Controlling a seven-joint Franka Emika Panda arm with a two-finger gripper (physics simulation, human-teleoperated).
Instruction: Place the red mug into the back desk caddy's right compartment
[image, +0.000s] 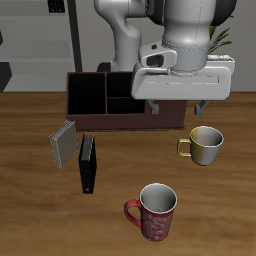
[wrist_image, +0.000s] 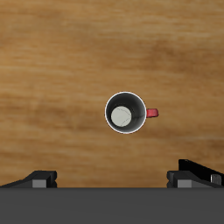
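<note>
The red mug (image: 155, 212) stands upright near the table's front edge, with a pale speckled wall, grey-white inside and a red handle. The wrist view looks straight down into the red mug (wrist_image: 125, 113), which sits far below. My gripper (image: 178, 105) hangs high above the table, open, with nothing between its fingers (wrist_image: 39, 179). The back desk caddy (image: 110, 122), long and dark brown, lies at the back. Its undivided end section, the left compartment (image: 88, 95), shows black inside. The caddy's other end is hidden behind my gripper.
A cream-gold mug (image: 205, 145) with a yellow handle stands between the caddy and the red mug. A grey book (image: 63, 142) and a black book (image: 88, 163) lie in front of the caddy.
</note>
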